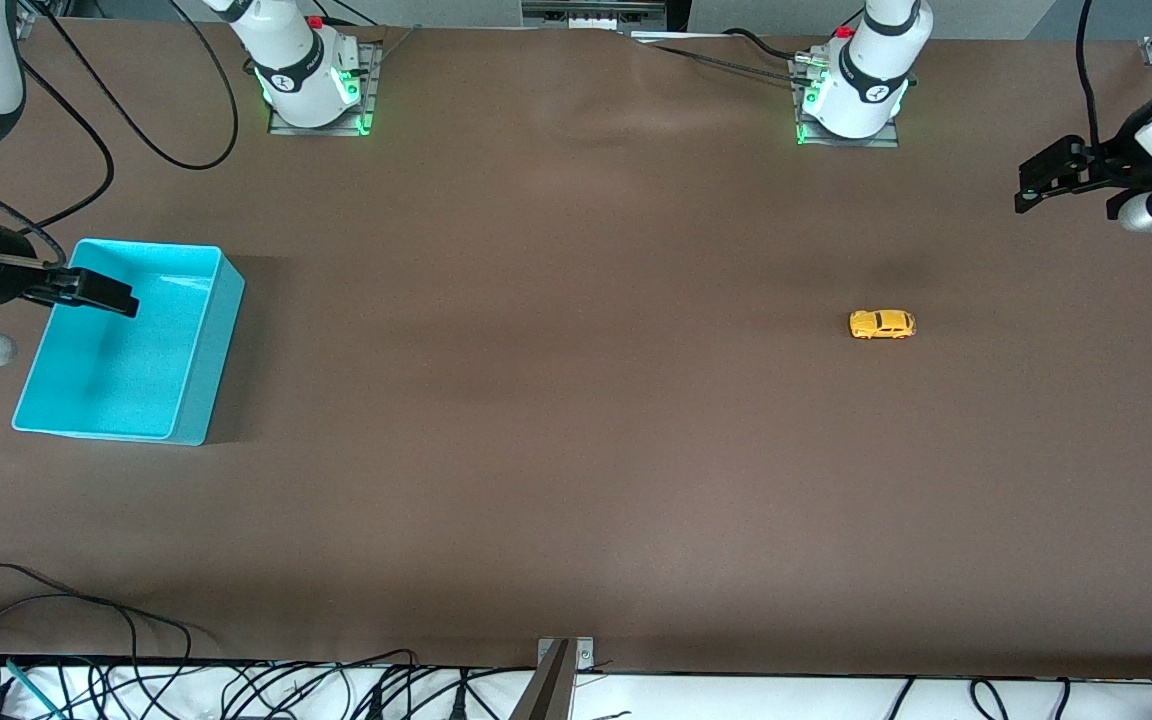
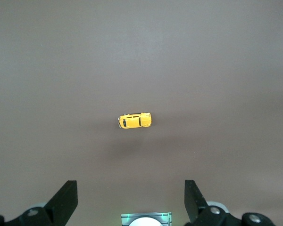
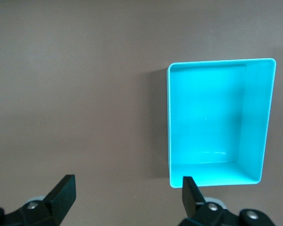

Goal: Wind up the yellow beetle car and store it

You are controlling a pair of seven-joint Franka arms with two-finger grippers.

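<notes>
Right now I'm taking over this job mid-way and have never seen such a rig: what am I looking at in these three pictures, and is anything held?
Two robot arms stand at a brown table. The wide picture comes from a high camera facing them; the other two come from cameras on each arm's wrist, looking down past its two fingers. On the table sits the yellow beetle car, toward the left arm's end, on its wheels and untouched. The turquoise bin sits toward the right arm's end and looks empty. The left end effector hangs open high in the air, roughly above the car. The right end effector hangs open over bare table beside the bin. Nothing is held.
</notes>
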